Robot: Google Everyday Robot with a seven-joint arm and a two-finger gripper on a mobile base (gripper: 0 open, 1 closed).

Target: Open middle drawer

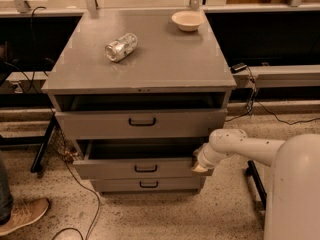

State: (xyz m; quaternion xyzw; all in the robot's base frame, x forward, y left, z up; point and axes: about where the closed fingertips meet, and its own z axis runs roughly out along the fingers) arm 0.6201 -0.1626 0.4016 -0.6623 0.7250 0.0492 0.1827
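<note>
The grey cabinet stands in front of me, and its flat top serves as the counter [165, 66]. Under it sit three drawers. The middle drawer [115, 169] is pulled partway out. Its wide, low front stands forward of the bottom drawer [170, 185], and a dark opening shows along its upper edge. Its small black bar handle [146, 168] sits at the centre of the front, with nothing touching it.

The robot's white arm [245, 146] reaches in from the right, below the counter's front right corner. It bends down to the right end of the middle drawer's front. The tool [199, 167] is pressed up against the upper right corner of that front, and its pale tip touches the drawer's edge. The tool is shut, but from where I stand I cannot tell whether it is clamped on the drawer's edge.

The top drawer [100, 125], with the tallest front, hangs just under the counter, with a dark gap above it.

On the counter a shiny can [121, 47] lies on its side towards the left edge, about halfway back. A pale bowl [187, 20] sits upright near the far right corner, well apart from the can.

Down on the speckled floor at the left is a tan shoe [22, 216]. A thin cable [80, 184] trails past the cabinet's left side.
</note>
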